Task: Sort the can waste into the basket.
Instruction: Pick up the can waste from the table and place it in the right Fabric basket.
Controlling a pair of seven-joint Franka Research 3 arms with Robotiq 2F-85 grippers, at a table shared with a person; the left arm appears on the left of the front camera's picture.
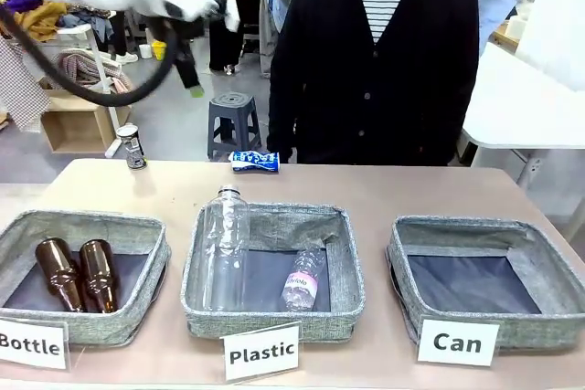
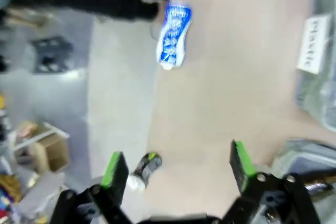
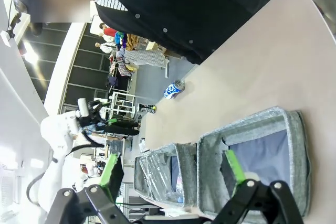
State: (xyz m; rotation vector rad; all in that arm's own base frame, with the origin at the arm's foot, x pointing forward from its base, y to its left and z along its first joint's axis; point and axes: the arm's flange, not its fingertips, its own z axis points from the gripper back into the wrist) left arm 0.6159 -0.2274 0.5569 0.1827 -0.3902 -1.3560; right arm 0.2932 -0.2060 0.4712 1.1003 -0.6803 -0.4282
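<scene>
A crushed blue can [image 1: 254, 161] with white lettering lies at the table's far edge near the middle, in front of the person. A dark can [image 1: 132, 145] stands at the far left corner. The grey "Can" basket [image 1: 462, 225] sits at the front right with a bare dark base. My left gripper [image 1: 194, 79] hangs high above the far left, blurred. In the left wrist view the left gripper [image 2: 177, 166] is open, with the dark can [image 2: 146, 169] below near one finger and the blue can [image 2: 173, 35] farther off. My right gripper [image 3: 173, 167] is open above the basket [image 3: 297, 150].
A "Plastic" basket [image 1: 352, 253] in the middle holds two clear bottles. A "Bottle" basket [image 1: 155, 244] on the left holds two brown bottles. White signs stand along the front edge. A person in a dark cardigan [image 1: 384, 61] stands at the far side.
</scene>
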